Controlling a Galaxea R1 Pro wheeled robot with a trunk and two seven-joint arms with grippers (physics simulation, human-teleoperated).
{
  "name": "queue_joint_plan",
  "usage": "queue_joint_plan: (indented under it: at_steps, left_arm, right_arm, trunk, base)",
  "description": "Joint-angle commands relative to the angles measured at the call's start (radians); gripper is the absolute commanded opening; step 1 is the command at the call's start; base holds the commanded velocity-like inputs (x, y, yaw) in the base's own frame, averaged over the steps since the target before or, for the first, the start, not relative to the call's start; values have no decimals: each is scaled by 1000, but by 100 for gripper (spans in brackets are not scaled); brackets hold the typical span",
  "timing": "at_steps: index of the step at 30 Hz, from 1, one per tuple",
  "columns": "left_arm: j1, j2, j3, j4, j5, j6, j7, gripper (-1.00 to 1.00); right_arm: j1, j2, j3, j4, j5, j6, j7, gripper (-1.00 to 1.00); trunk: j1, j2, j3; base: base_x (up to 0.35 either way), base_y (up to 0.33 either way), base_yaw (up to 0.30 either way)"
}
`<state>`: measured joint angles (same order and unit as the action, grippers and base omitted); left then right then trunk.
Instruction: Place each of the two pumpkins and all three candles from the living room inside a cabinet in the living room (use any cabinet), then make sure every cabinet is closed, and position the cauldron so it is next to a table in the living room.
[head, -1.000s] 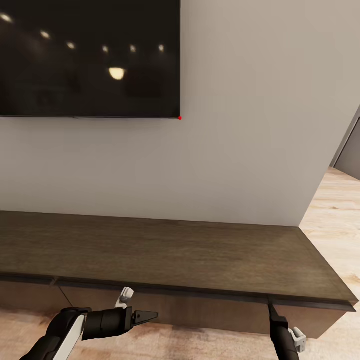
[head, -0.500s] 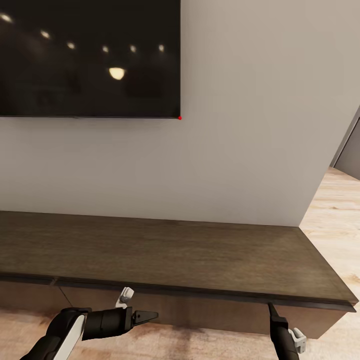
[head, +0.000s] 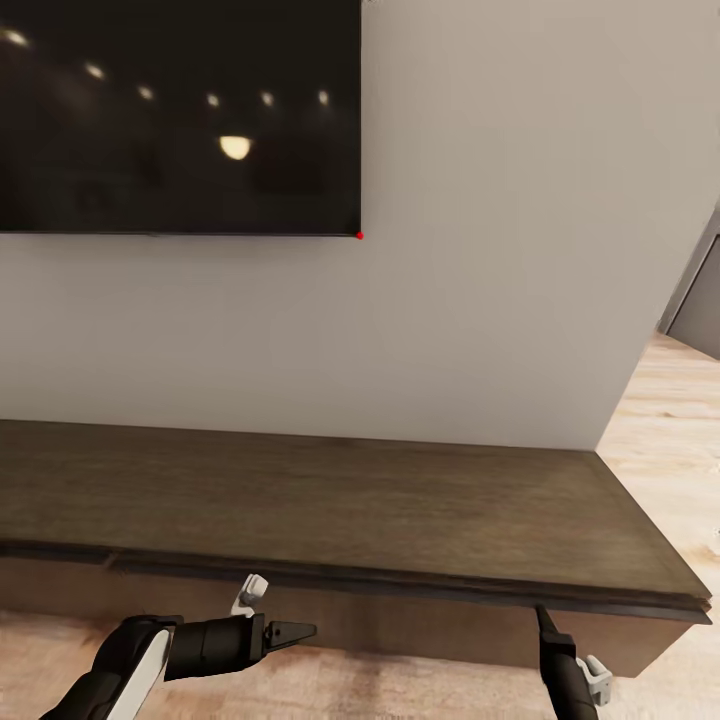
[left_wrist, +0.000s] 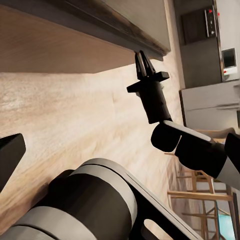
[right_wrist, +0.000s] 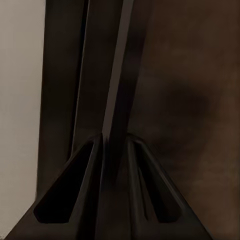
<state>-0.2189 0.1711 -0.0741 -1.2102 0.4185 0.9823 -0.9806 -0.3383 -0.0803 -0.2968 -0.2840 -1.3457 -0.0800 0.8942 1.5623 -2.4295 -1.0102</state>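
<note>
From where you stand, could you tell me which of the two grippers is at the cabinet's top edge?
The right gripper: its fingers reach up to the front lip of the cabinet. The left gripper points sideways, lower, in front of the drawer face.

Cabinet: long, low, dark-brown wood unit, running along the wall across the head view, right end reaching the wall's corner. Top lying flat and bare, dark lip edging the front. Handle-less drawer front under the lip, sitting slightly proud at the right end, a thin gap showing beneath the top edge. Standing on pale wood floor.
</note>
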Motion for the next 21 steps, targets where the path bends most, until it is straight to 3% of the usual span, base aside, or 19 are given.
queue_joint_plan:
  at_steps: [1, 16, 21]
  left_arm:
    - [-1, 1, -1, 0, 2, 4, -1, 100]
    - [-1, 1, -3, 0, 2, 4, -1, 100]
    - [-1, 1, -2, 0, 2, 4, -1, 100]
  right_arm:
    - [-1, -1, 5, -1, -9, -3, 11, -100]
    - [-1, 0, 5, -1, -9, -3, 11, -100]
    - [-1, 0, 5, -1, -8, -3, 11, -100]
  trunk:
    - [-1, 0, -1]
    - [-1, 0, -1]
    - [-1, 0, -1]
  base:
    - [-187, 0, 0]
    - [-309, 0, 0]
    - [-114, 0, 0]
